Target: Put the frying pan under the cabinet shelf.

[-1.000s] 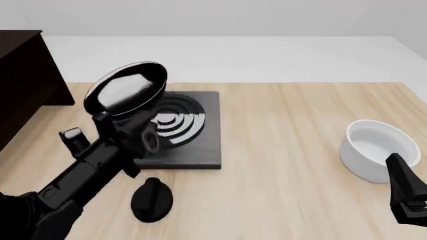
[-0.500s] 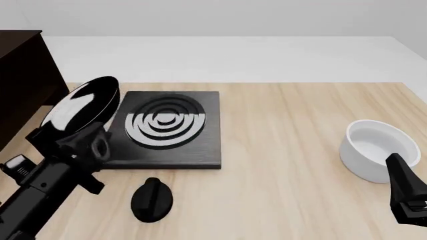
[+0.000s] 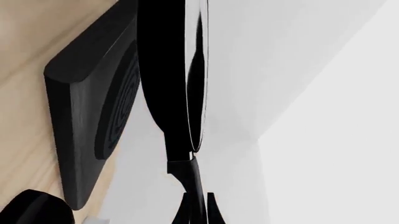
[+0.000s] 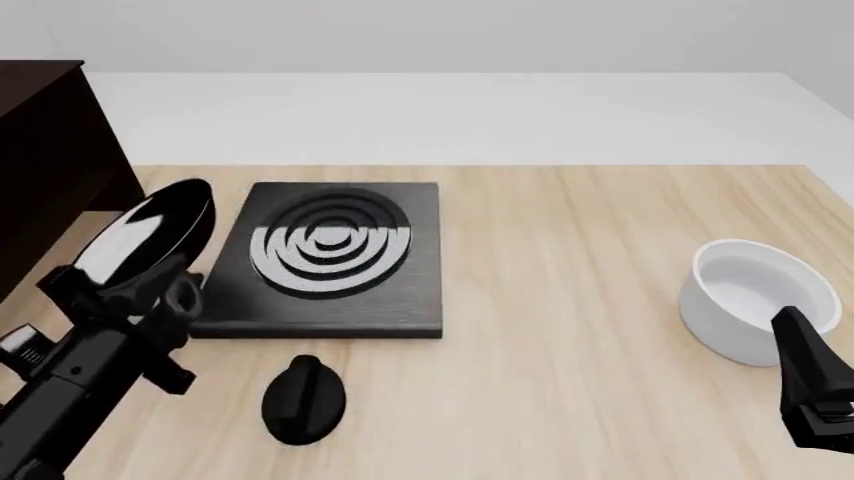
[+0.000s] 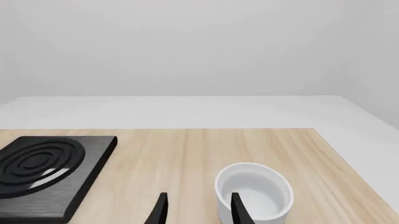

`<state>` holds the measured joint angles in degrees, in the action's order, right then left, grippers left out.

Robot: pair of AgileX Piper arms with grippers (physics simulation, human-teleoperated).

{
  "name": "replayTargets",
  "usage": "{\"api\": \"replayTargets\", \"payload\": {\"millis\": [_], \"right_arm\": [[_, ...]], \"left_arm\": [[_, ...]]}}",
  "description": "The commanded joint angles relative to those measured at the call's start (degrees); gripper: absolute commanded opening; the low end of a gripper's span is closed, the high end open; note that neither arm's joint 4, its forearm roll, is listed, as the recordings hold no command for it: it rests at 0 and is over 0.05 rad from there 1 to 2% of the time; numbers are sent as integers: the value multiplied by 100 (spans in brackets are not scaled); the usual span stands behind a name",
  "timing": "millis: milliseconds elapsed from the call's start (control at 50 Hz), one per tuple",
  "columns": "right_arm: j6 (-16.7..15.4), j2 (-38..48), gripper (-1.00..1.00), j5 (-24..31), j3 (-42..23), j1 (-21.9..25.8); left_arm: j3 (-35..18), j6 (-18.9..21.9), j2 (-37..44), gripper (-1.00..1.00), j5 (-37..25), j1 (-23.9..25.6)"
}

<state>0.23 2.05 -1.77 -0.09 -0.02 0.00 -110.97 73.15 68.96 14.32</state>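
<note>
Round shallow black frying pan (image 4: pixel 144 232) with glossy inside: held off the wooden table (image 4: pixel 587 300), tilted on edge, handle running down into the left gripper (image 4: pixel 123 290), pinched on it; square black stove plate with silver rings (image 4: pixel 331 255) just right of it; small black oval knob (image 4: pixel 303 398) near; dark brown cabinet shelf (image 4: pixel 47 160) beyond-left; right gripper (image 5: pixel 196 210) spread, white bowl (image 5: pixel 255 196) beside.

Cabinet shelf (image 4: pixel 47 160) — cut off at left edge.
</note>
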Motion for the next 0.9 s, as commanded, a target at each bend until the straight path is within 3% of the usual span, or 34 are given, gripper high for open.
{"api": "replayTargets", "payload": {"millis": [20, 440, 580, 720, 900], "right_arm": [[1, 2, 100, -1, 0, 0], [1, 1, 100, -1, 0, 1], [-1, 0, 100, 0, 0, 1], [0, 1, 100, 0, 0, -1], [2, 1, 100, 0, 0, 0]], "left_arm": [[-34, 131, 143, -100, 94, -203], [-934, -92, 1438, -100, 94, -674], [-927, -129, 1538, -100, 94, -788], [-1250, -126, 2008, -100, 94, -1092], [-1246, 6, 2072, -100, 94, -1597]]}}
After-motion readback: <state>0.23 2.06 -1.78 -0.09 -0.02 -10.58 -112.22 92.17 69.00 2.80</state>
